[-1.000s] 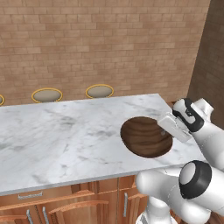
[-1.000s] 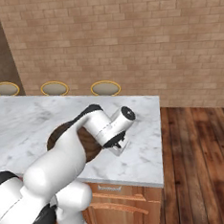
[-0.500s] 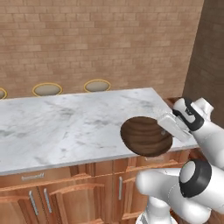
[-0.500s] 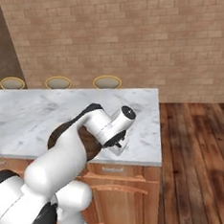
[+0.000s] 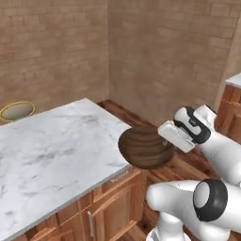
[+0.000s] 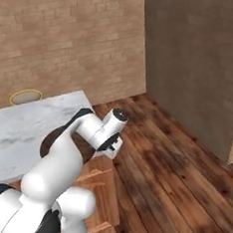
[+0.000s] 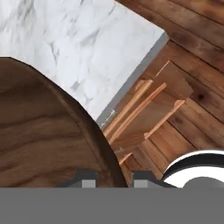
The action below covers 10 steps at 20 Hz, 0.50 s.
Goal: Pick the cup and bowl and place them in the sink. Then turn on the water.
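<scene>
The bowl (image 5: 145,147) hangs in the air just off the near right corner of the white marble surface (image 5: 56,155), lifted clear of the top and partly out over the wooden floor (image 6: 172,158). It is tilted rather than level: from the left base view its hollow brown inside faces the camera, grain lines running across it. Being round, it has no long axis to speak of; its width runs roughly along the surface's right edge.

The tool (image 5: 169,141) is clamped on the bowl's rim at the side away from the surface, its fingers nearly together with only the thin wall between them. In the hand view the rim of the bowl (image 7: 48,131) curves down between the two dark fingertips (image 7: 85,179), one inside the wall and one outside.

Below the corner stand wooden cabinet doors (image 5: 106,214). A yellow-rimmed round stool (image 5: 17,110) sits beyond the far edge of the surface, by the brick wall (image 5: 52,42).
</scene>
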Tool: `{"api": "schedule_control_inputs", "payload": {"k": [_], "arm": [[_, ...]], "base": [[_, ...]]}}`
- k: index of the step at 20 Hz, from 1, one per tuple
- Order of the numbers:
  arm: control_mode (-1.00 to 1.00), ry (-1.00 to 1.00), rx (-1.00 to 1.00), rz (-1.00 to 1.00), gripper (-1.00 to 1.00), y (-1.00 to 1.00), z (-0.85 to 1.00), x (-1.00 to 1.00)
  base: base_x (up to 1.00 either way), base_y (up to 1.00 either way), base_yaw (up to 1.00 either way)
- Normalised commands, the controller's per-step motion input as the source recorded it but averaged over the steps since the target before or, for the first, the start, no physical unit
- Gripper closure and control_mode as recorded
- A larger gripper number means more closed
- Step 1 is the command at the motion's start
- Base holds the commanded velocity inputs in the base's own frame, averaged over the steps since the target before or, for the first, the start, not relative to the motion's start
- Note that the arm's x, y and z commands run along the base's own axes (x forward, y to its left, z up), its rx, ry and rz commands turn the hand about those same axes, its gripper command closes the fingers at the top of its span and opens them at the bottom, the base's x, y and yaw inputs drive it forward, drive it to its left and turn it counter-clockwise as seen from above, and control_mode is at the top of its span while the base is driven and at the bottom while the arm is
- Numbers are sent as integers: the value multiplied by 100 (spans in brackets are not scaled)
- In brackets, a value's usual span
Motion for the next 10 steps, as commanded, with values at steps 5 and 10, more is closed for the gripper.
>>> {"api": "schedule_control_inputs", "payload": {"k": [5,10], "arm": [[100,0,0,0,100,0,0,0],[100,0,0,0,100,0,0,0]], "base": [[0,0,-94],[0,0,-94]]}}
